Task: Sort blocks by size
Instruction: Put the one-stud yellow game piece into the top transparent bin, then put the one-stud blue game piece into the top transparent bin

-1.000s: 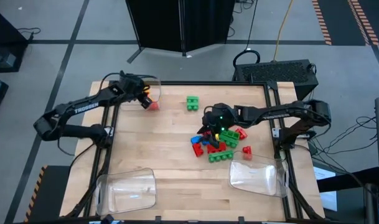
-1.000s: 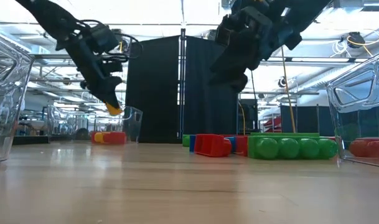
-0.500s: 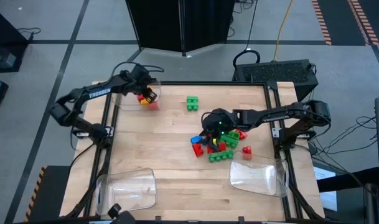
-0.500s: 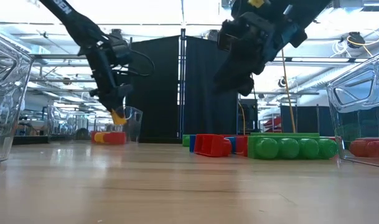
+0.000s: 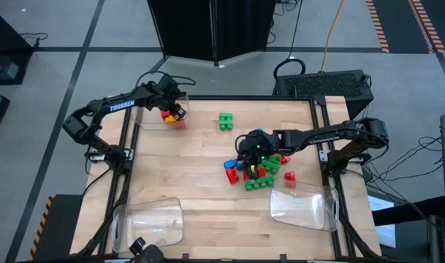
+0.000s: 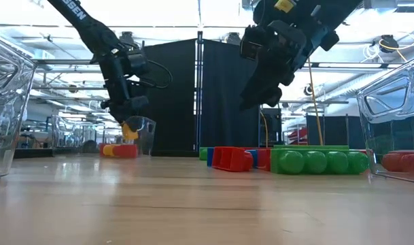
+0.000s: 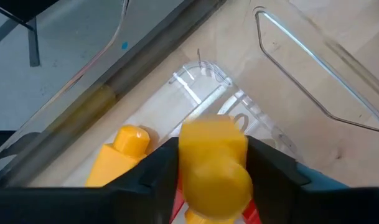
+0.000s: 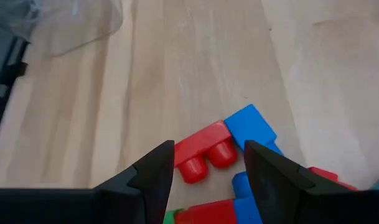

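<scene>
while the left end effector [image 7: 211,163] grips a yellow block [image 7: 213,160] over a clear tray [image 5: 150,109], right end effector [image 8: 206,163] spread, empty, above the red block [image 8: 204,151]

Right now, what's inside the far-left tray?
In the tray: a red block and a yellow one. The left claw hangs over them with another yellow block between its fingers, covering whatever lies beneath.
</scene>
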Available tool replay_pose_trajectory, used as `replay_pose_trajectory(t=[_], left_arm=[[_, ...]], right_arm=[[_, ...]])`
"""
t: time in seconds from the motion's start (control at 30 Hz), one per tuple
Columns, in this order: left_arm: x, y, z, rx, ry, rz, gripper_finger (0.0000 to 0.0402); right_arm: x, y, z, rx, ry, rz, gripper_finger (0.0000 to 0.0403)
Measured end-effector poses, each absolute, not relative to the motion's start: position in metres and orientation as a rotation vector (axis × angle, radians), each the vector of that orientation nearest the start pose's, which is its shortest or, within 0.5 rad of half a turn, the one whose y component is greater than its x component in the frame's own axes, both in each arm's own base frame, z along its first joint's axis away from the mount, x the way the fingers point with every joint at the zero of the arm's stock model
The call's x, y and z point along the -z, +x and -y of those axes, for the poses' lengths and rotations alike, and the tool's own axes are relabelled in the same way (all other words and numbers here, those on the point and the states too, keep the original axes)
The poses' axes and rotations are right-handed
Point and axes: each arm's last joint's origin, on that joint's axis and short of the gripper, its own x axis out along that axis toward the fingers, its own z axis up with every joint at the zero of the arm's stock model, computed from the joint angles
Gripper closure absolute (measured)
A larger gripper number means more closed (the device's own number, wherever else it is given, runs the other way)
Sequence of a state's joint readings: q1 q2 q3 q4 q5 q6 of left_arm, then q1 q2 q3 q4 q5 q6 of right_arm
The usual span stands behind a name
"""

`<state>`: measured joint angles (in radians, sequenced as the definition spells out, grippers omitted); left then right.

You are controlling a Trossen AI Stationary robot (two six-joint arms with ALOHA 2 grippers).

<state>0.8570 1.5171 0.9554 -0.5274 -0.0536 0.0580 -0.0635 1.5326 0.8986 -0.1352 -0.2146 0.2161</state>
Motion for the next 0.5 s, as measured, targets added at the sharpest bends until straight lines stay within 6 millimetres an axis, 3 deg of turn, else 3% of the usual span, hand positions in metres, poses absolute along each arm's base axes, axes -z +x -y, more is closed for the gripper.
replay_pose_trajectory(t=[0.23,0.5], left_arm=[[-0.202,0.188,-0.22,-0.784,-0.391,-1.06,0.0154],[-0.228,0.181,-0.211,-0.798,-0.343,-0.974,0.0146]], right_arm=[[-0.203,0.311,0.011,-0.022,0.318,-0.786,0.0222],[-0.191,0.296,0.015,0.177,0.145,-0.97,0.0222]])
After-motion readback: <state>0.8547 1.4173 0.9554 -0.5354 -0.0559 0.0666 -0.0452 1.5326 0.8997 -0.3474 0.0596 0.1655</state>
